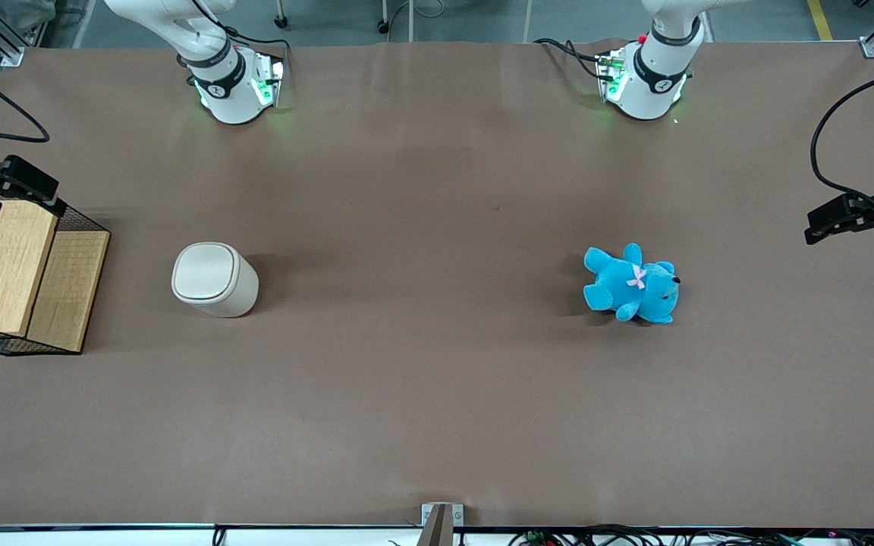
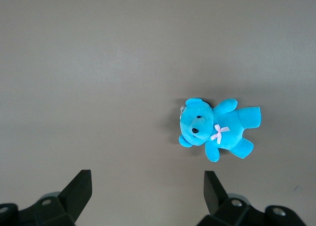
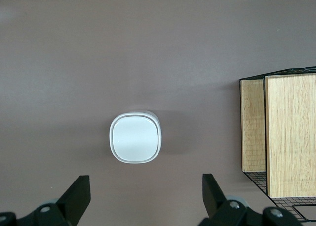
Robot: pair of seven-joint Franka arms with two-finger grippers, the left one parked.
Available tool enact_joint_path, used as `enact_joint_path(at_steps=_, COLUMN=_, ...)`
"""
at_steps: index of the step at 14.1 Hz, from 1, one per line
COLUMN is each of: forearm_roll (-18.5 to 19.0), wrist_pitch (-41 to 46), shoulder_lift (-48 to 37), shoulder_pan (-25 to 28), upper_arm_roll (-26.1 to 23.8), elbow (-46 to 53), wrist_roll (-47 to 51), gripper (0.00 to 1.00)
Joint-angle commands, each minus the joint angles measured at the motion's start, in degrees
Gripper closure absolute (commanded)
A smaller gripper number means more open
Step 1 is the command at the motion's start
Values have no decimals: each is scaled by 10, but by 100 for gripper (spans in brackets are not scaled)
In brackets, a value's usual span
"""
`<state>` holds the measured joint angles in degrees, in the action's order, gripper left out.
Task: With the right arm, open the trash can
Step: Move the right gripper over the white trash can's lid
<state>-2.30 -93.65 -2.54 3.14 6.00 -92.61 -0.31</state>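
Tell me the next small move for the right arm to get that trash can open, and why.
Probably lower the end effector toward the trash can. Its lid is shut, and the open end effector hangs high above the table, near the wood-and-mesh box, touching nothing.

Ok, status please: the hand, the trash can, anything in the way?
Hand open, high above the table, holding nothing. Trash can upright, lid shut, untouched. Mesh box beside it, apart; teddy toward the parked arm's end. Nothing in the way.
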Motion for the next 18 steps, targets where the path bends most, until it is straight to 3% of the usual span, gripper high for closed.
enact_joint_path(at_steps=1, forearm_roll=5, wrist_pitch=-9, shoulder_lift=-16, shoulder_pan=-11, upper_arm_roll=-7, elbow=-18, wrist_roll=0, gripper=0)
enact_joint_path(at_steps=12, forearm_roll=11, wrist_pitch=-14, shoulder_lift=-3, shoulder_pan=-9, upper_arm_roll=-8, elbow=-27, wrist_roll=0, gripper=0)
enact_joint_path(at_steps=16, forearm_roll=10, wrist_pitch=-73, shoulder_lift=6, shoulder_pan=5, upper_arm_roll=-12, elbow=-89, wrist_roll=3, gripper=0)
enact_joint_path(at_steps=18, forearm_roll=10, wrist_pitch=-74, shoulder_lift=22, shoulder_pan=15, upper_arm_roll=-12, elbow=-93, wrist_roll=3, gripper=8)
